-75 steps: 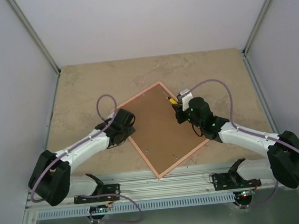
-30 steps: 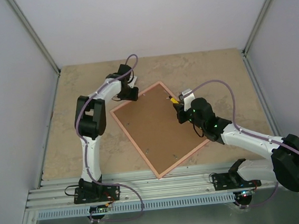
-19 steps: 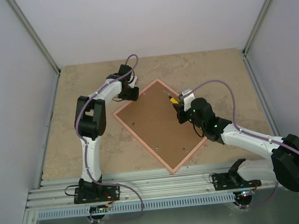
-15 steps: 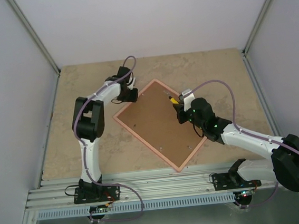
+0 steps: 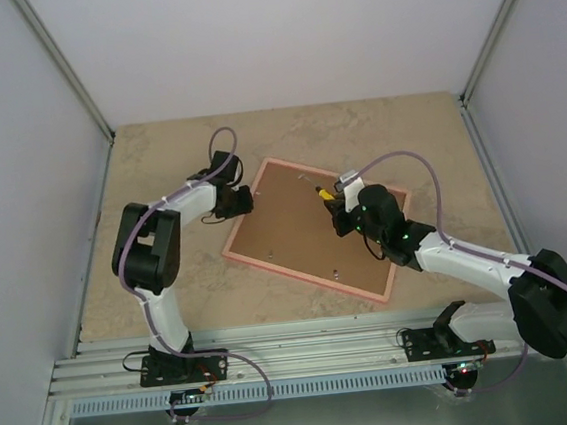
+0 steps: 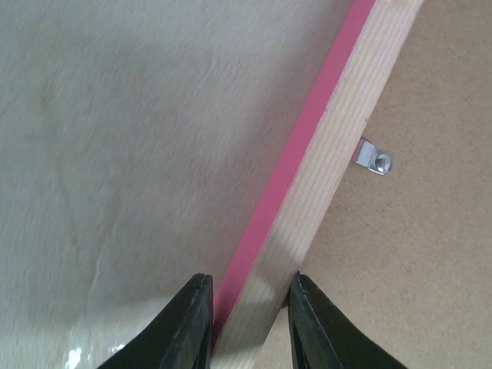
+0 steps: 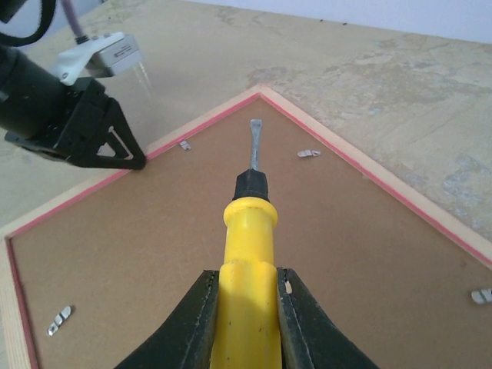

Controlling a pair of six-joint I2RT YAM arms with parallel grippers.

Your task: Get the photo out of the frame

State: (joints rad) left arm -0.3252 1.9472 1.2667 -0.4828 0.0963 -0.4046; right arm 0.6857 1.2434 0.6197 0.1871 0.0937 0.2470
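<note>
The frame (image 5: 316,231) lies face down on the table, brown fibreboard back up, with a thin pink rim. My left gripper (image 5: 241,201) is shut on its left rail. In the left wrist view both fingers (image 6: 192,323) straddle the pink and pale-wood edge (image 6: 327,165). My right gripper (image 5: 333,206) hovers over the frame's upper middle, shut on a yellow-handled screwdriver (image 7: 247,254). The screwdriver's blade points across the backing board (image 7: 346,254) toward the far corner. The photo is hidden under the backing.
Small metal retaining clips sit along the inside of the rim: clip (image 6: 374,161), clip (image 7: 308,153), clip (image 7: 184,144), clip (image 7: 58,319). The left gripper (image 7: 115,150) shows in the right wrist view at the frame's left edge. Grey walls enclose the marbled tabletop (image 5: 157,154).
My left gripper's jaws have narrowed onto the frame's left rail, and the arm has drawn back to the left. The frame has turned counter-clockwise. The right gripper has barely moved.
</note>
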